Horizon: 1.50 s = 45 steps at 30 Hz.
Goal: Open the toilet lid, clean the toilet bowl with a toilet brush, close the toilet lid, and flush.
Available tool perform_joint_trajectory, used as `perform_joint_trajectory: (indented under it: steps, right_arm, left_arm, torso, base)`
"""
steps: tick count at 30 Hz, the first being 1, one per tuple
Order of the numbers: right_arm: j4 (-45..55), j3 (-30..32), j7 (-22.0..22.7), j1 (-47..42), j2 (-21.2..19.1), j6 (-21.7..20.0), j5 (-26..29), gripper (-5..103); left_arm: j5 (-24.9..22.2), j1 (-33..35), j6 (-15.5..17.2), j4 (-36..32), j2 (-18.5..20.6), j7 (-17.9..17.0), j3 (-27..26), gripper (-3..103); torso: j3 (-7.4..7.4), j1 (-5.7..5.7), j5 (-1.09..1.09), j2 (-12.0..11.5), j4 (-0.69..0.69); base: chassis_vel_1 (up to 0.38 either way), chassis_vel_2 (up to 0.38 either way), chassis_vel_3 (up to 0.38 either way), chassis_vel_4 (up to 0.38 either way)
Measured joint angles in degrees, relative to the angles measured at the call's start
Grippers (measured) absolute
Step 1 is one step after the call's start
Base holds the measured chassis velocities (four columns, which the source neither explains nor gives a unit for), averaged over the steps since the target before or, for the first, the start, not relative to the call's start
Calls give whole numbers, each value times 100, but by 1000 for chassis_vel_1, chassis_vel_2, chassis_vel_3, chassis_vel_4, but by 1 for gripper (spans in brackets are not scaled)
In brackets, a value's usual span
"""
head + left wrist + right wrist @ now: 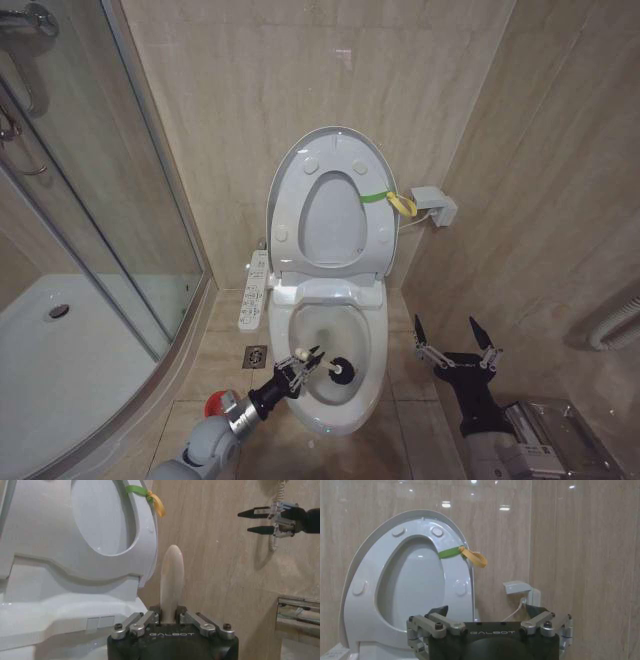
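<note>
The toilet lid stands raised against the wall with the seat ring up in front of it and a yellow-green strap on its edge. Below, the toilet bowl lies uncovered. My left gripper is shut on the toilet brush, whose dark head is down inside the bowl. In the left wrist view the white handle rises from the left gripper. My right gripper hangs open beside the bowl on its right, holding nothing. From the right wrist, the right gripper faces the lid.
A white button panel sits at the bowl's left, with a floor drain and a red holder cup near it. The glass shower enclosure fills the left. A white wall box and a tiled wall close the right.
</note>
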Motion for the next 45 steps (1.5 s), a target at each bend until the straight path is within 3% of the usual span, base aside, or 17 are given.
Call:
perform_joint_trajectory:
  steps: [24,34,45]
  right_arm:
    - [0,0,0,0,0,0,0,100]
    - [0,0,0,0,0,0,0,100]
    - [0,0,0,0,0,0,0,100]
  left_arm:
    - [-332,-601,20,42,164,-1,99,17]
    - [-375,-861,20,204,-50,-126,206,17]
    - [-205,-1298,135,678,-607,-240,531,17]
  torso:
    - [-1,0,1,1,1]
    - [-1,0,2,1,0]
    - [0,-1,2,1,0]
  base:
    - [0,0,0,0]
    - [0,0,0,0]
    - [0,0,0,0]
